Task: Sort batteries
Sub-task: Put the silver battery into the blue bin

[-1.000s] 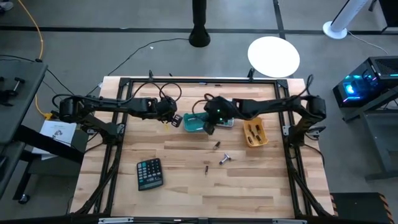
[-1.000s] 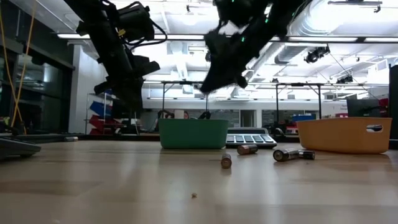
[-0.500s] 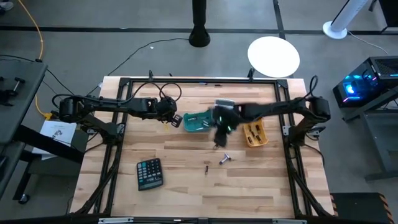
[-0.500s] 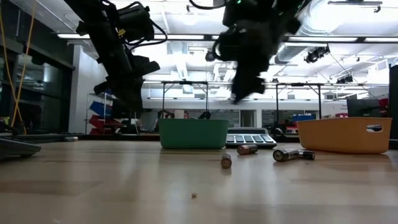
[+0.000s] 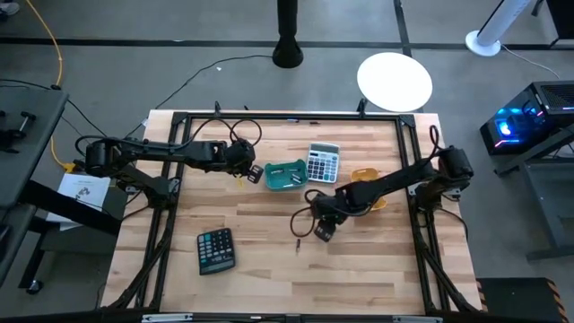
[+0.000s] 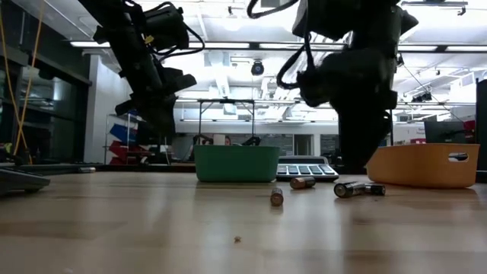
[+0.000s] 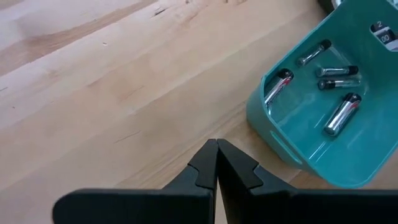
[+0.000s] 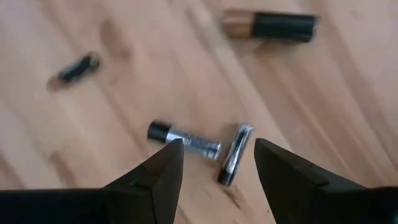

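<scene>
Wooden tabletop [image 5: 260, 278] inside a dark frame, seen from above, with grey floor around it. Right gripper [image 8: 212, 167] hangs low over the table's middle, fingers spread apart, above two silvery batteries [image 8: 205, 147] lying touching in an L on the wood. A copper-and-black battery [image 8: 268, 25] lies nearby, and a small dark one [image 8: 76, 69], blurred, perhaps another battery, lies farther off. Left gripper [image 7: 216, 169] waits just beside the teal tray [image 7: 292, 154], its fingers pressed together, holding nothing. Five silvery batteries [image 7: 339, 115] lie inside that tray. A grey calculator [image 5: 323, 163] sits next to the tray, a yellow tray [image 5: 366, 176] beyond it, and a dark calculator [image 5: 215, 249] lies nearer the front edge.
</scene>
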You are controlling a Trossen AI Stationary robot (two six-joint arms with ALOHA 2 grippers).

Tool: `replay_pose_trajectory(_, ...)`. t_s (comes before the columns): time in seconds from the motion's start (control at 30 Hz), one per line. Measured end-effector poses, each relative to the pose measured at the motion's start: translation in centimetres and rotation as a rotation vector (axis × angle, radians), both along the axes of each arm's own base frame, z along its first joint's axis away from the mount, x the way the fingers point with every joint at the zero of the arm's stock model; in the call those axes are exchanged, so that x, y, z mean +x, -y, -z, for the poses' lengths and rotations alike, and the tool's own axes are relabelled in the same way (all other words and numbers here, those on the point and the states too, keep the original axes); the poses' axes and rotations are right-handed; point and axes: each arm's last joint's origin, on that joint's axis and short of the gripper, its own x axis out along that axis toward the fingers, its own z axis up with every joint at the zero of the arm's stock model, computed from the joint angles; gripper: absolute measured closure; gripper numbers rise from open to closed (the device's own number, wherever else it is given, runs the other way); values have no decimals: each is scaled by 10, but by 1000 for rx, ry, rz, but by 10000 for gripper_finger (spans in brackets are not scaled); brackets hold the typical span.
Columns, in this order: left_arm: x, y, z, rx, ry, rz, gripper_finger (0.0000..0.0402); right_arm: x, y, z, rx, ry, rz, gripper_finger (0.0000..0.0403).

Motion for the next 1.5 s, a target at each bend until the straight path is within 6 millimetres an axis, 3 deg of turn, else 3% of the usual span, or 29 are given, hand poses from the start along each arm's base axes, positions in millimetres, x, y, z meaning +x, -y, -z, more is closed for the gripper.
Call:
replay_pose_trajectory(0.23,0,0,0,-13,5,7,401,2,1,11,-10,-46,156,210)
replay_pose_trajectory(0.47,0,1,0,-22,9,12,401,3,-6,32,-48,-130,181,222)
replay_pose_trajectory(0.57,1,1,0,-22,10,12,401,2,-5,36,-87,-144,169,268)
replay_pose_trajectory(0.67,1,0,-1,-19,20,13,401,0,-2,34,-119,-144,162,359)
replay_pose_trajectory(0.73,2,0,-1,-18,21,13,401,1,2,29,-122,-125,147,384)
replay_pose_trajectory(0.87,2,0,-1,-16,21,15,401,0,23,13,-183,-61,183,388)
replay_pose_trajectory(0.97,2,0,-1,-5,15,24,401,6,41,-12,-235,100,219,395)
replay_pose_trajectory(1.27,1,-1,-1,-5,15,21,401,42,94,-42,-281,562,237,387)
replay_pose_trajectory(1.37,1,-1,-1,-5,15,22,401,47,106,-44,-294,622,259,369)
replay_pose_trajectory(1.5,1,-1,-1,-7,15,22,401,44,118,-42,-263,601,262,314)
